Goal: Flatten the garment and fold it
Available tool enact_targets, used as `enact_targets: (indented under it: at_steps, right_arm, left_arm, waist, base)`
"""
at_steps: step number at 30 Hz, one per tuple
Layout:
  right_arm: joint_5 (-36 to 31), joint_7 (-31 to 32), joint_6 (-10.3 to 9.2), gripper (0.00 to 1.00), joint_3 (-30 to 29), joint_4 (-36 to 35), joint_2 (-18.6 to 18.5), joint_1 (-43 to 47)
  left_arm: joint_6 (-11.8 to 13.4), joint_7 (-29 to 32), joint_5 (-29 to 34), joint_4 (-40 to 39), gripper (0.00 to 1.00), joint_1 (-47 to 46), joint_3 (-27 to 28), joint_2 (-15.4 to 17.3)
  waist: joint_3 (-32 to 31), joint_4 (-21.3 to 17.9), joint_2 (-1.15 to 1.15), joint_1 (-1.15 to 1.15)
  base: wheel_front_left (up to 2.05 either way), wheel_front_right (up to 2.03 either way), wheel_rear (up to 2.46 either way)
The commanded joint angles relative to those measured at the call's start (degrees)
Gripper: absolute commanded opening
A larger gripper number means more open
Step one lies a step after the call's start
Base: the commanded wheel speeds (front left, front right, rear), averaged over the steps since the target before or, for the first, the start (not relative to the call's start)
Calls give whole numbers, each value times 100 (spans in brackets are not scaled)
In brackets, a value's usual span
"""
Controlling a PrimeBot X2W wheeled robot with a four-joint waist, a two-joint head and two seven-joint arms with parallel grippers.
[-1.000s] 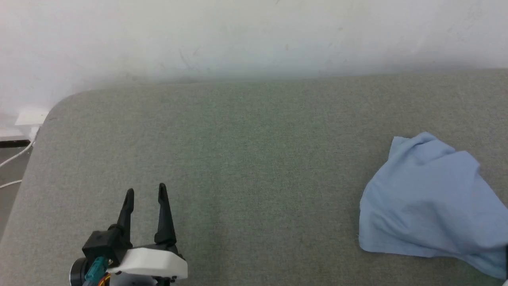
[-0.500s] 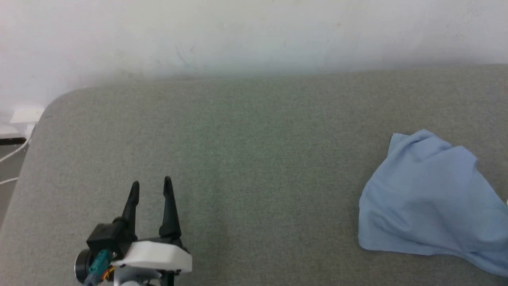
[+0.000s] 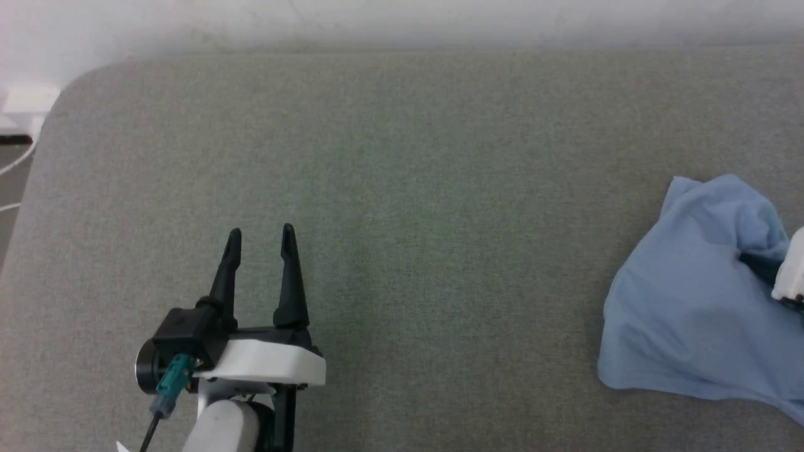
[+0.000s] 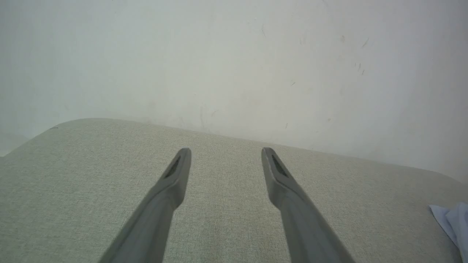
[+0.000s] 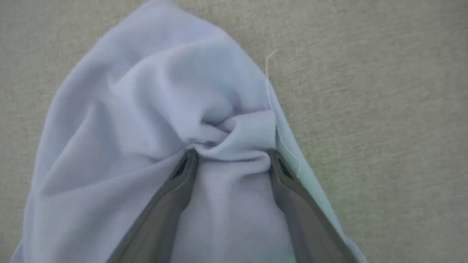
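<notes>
The garment (image 3: pixel 684 314) is a crumpled light blue heap at the right side of the grey-green padded surface (image 3: pixel 402 188). Its collar and logo are hidden. My right gripper (image 3: pixel 757 263) comes in from the right edge and presses into the heap's upper right part. In the right wrist view it (image 5: pixel 232 155) stands open, both fingertips dug into the garment (image 5: pixel 146 91), with a twisted fold bunched between them. My left gripper (image 3: pixel 260 235) is open and holds nothing, hovering over bare surface at the lower left, far from the cloth. A corner of the garment (image 4: pixel 453 223) shows at the right edge of the left wrist view.
A white wall (image 3: pixel 402 19) runs close behind the surface. The surface's rounded corner (image 3: pixel 75 81) is at the upper left, with a white socket (image 3: pixel 25 100) and cables (image 3: pixel 16 166) beyond it on the floor. Bare surface lies between the two grippers.
The head camera has tilted down. My right gripper has come in from the right and pushed into the garment, bunching its upper right part. The left gripper stays open.
</notes>
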Motion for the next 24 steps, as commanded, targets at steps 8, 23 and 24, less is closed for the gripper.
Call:
enact_targets:
  at_steps: [8,23,24]
  right_arm:
    - [449,779,-5,0,413,714,51,-24]
    - [10,-3693,-5,0,1472,-546,180,-1076]
    - [-73,-3891,-5,0,1635,-687,226,-1100]
  left_arm:
    - [-148,-27,110,178,100,-74,75,-116]
    - [-305,-27,111,394,100,248,233,-158]
    - [-313,-27,104,397,100,273,242,-154]
  waist:
    - [-10,4,0,-2]
    - [-934,-201,0,-2]
    - [-973,-219,0,-2]
  base:
    - [0,0,0]
    - [0,0,0]
    - [0,0,0]
